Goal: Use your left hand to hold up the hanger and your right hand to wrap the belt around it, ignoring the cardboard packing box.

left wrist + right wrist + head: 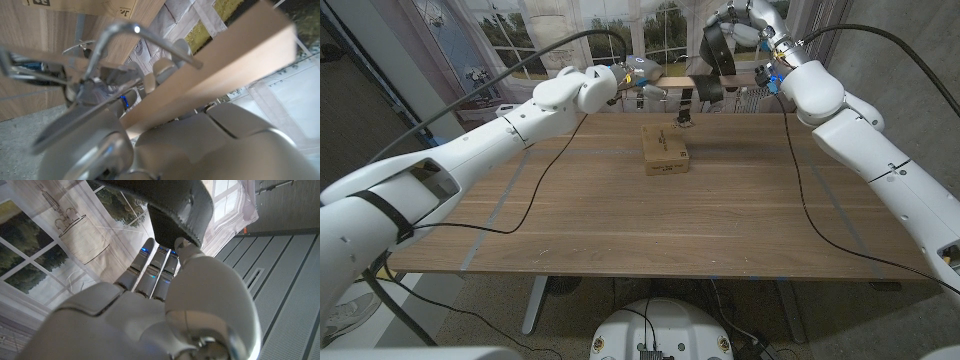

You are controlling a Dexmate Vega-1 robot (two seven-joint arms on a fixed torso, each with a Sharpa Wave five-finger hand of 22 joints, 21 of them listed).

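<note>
Our left hand (638, 72) grips the hanger (725, 96) above the table's far edge; our right hand (752, 30) holds the belt (715, 50). A loose loop may slide off the bar.

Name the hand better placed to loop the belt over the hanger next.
Right. The right hand already grips the black belt, raised beside the wooden hanger. The left hand holds the hanger up, so it likely cannot let go.

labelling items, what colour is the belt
Black, clearest in the right wrist view: belt, held by the right hand.
</note>
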